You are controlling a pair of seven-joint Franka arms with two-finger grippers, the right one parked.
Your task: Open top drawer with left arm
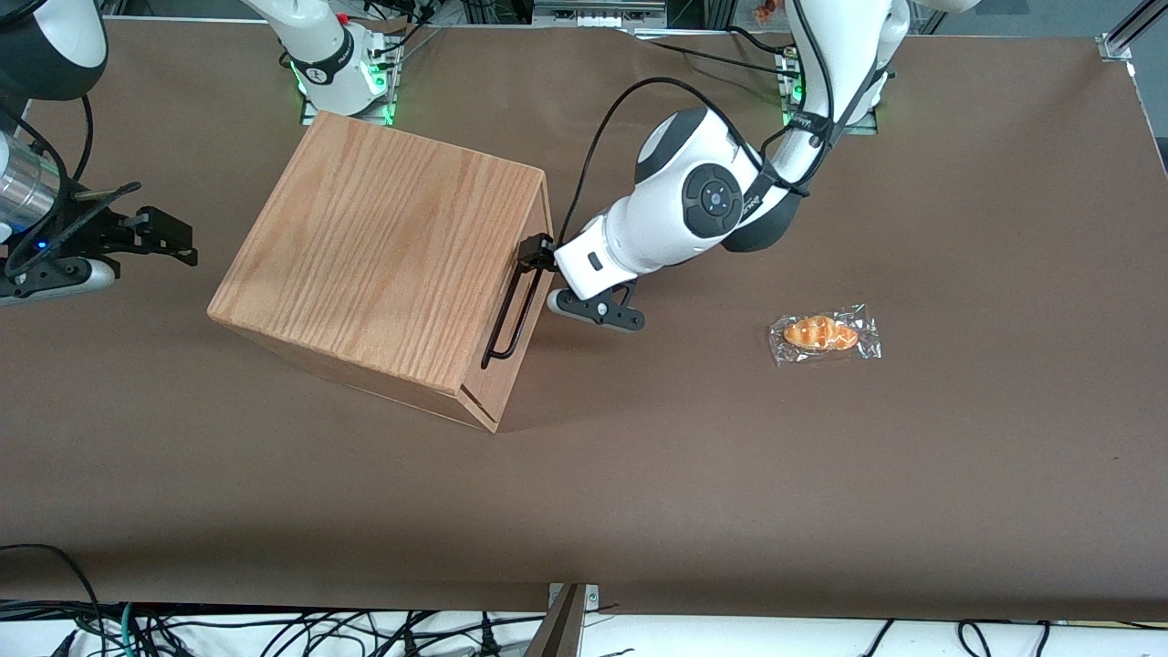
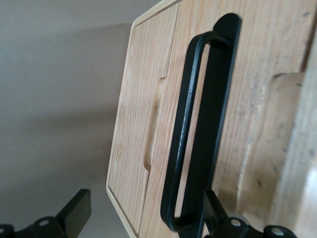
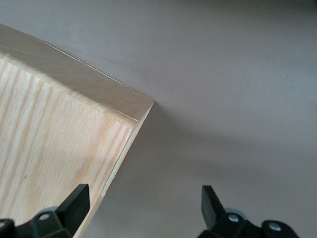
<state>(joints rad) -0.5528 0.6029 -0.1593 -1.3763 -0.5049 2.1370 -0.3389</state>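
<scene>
The tabletop point(image 1: 912, 474) is covered in a matte brown sheet, and on it the large oak-grain cabinet point(image 1: 383, 246) is set at an angle, so that its front is turned toward the working arm's end. The glossy white left arm point(image 1: 693, 205) is bent low, probably so that its wrist can be brought level with the cabinet's front. The top drawer point(image 2: 247, 99), of pale wood, appears shut, flush in that front. Its long thin black bar handle point(image 1: 511, 310) is met at the end farther from the front camera by the gripper point(image 1: 537, 254). The jaws are seen spread wide, one finger point(image 2: 74, 213) clear of the bar and the other against it, so nothing is gripped yet. A wrapped bun point(image 1: 824, 334), shiny in plastic, lies well apart.
</scene>
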